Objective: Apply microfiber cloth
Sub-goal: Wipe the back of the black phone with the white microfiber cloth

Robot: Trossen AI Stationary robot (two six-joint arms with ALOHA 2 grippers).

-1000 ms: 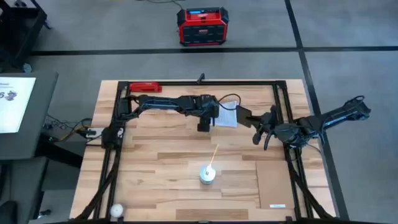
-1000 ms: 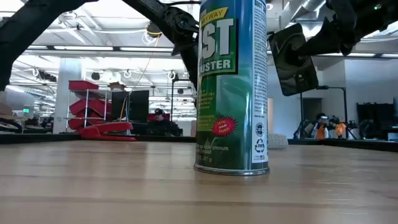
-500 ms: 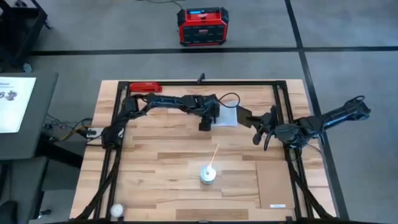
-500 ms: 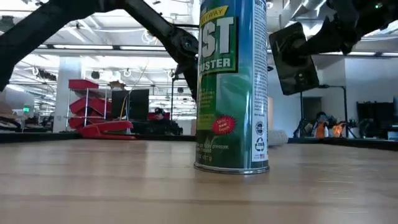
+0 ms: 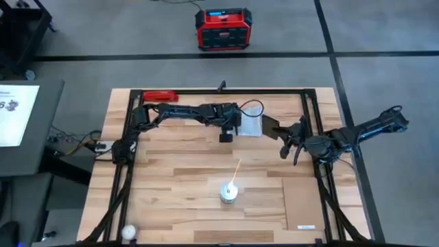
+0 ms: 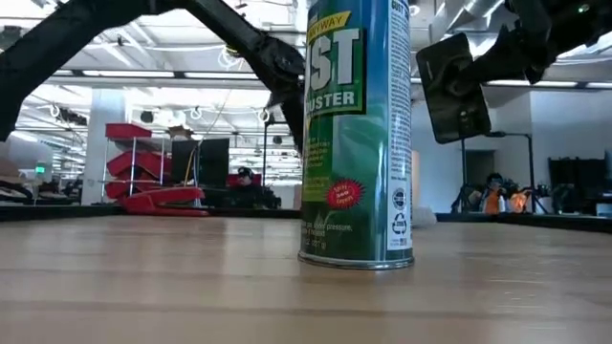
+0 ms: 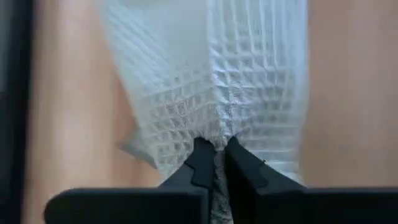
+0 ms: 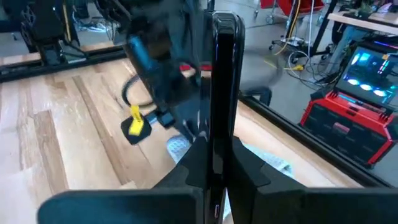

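The left gripper [image 7: 214,163] is pinched shut on the microfiber cloth [image 7: 217,93], a pale waffle-weave fabric that bunches up where the two dark fingertips meet. From above, the cloth [image 5: 251,126] sits toward the far side of the wooden table [image 5: 171,178], near its middle, with the left arm reaching across to it from the far left corner. Just right of the cloth, the right gripper [image 8: 214,163] clamps a thin black phone [image 8: 222,81], held on edge above the table with its dark slab showing in the low view [image 6: 452,88]. A green duster can [image 6: 357,134] stands upright nearer the front of the table, well apart from both grippers.
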